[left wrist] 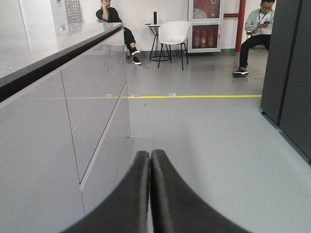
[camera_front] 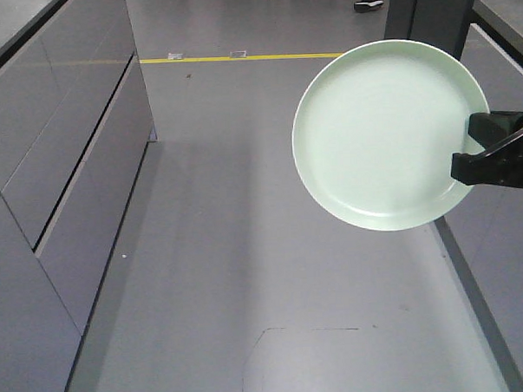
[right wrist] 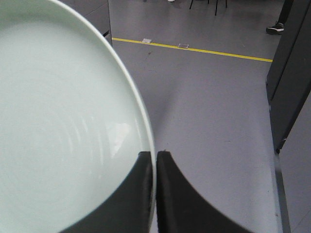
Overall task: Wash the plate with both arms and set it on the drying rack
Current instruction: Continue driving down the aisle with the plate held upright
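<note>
- My left gripper fills the bottom centre of the frame, its two black jaws pressed together with nothing between them.
- A grey cabinet with drawer fronts runs along the left side, topped by a dark-edged counter.
- A yellow floor line crosses the middle of the frame.
- A dark tall cabinet stands at the right edge.
- A white chair sits top centre, just beside a small table.
- One seated person is at upper left, another seated person at upper right, looking down at a phone.
</note>
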`<state>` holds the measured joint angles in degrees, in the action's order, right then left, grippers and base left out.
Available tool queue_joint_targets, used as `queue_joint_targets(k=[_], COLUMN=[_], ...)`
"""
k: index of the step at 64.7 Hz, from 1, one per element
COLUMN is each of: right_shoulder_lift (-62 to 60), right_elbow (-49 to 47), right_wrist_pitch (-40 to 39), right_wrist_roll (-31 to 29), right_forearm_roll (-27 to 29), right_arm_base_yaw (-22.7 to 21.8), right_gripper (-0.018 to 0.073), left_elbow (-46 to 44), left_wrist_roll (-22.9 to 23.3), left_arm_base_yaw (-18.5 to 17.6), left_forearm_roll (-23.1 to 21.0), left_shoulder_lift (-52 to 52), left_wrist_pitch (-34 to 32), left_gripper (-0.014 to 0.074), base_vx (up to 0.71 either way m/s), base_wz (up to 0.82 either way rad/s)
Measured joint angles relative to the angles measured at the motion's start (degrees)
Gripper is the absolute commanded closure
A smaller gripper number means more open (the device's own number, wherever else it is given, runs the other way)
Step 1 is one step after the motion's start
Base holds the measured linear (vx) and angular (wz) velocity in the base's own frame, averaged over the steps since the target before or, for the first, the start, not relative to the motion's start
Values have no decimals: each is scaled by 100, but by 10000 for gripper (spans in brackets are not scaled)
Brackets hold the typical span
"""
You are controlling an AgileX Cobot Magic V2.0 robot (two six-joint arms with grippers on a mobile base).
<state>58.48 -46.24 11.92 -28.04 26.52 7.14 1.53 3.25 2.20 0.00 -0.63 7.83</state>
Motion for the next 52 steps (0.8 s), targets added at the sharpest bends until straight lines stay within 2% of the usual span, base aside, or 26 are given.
queue_joint_targets(k=[52], right_shoulder_lift=[0], right_elbow=[0], right_wrist_pitch=[0], right_wrist_roll=[0], right_forearm_roll=[0], right_arm_base_yaw=[0], right_gripper=[564], left_elbow=[0], left_wrist_roll=[0], left_arm_base_yaw=[0], left_forearm_roll=[0], left_shoulder_lift=[0], left_wrist_pitch=[0], left_gripper=[602], base_vx=[12], base_wz=[-2])
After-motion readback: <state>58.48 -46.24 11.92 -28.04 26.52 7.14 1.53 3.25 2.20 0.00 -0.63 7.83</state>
